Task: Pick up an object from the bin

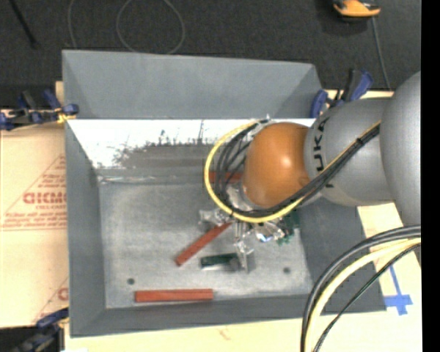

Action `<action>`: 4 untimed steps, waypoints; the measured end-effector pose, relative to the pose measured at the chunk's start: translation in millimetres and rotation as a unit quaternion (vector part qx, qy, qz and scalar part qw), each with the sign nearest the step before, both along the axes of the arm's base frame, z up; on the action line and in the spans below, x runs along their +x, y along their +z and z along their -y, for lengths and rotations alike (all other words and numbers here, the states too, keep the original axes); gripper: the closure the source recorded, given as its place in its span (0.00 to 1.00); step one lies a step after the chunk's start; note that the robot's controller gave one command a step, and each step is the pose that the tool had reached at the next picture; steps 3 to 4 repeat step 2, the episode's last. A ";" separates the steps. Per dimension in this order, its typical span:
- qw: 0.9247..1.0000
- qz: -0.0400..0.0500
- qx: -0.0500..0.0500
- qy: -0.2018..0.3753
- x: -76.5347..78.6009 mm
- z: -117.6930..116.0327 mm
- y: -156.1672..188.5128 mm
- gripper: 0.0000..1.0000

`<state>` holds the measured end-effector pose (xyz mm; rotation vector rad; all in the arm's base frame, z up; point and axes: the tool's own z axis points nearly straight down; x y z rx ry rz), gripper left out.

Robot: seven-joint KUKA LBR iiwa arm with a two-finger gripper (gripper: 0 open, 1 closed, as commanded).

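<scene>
Your gripper (pixel 241 252), apart or together you cannot tell, sits over a small dark block (pixel 218 261) beside a red stick (pixel 199 246); probably light and rigid, take its long sides

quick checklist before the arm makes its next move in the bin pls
1. End effector down near the middle of the bin floor: ok.
2. Things close to it: slanted red-brown stick and small dark block, both right beside it: ok.
3. Anything already held: cannot tell.
4. Flat red-brown bar lies apart, by the near wall, out of the way: ok.
5. Room between the end effector and the bin wall: ok.
6. Green thing under the wrist, partly hidden: cannot tell what it is.
</scene>
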<state>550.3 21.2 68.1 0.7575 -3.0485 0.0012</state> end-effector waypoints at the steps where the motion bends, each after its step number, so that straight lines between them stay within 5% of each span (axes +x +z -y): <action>1: 1.000 0.004 0.000 0.002 1.8 -2.2 4.9 1.00; 2: 1.000 0.006 0.000 0.019 -8.6 30.1 175.2 1.00; 4: 1.000 0.006 0.000 0.019 -8.6 30.1 175.2 1.00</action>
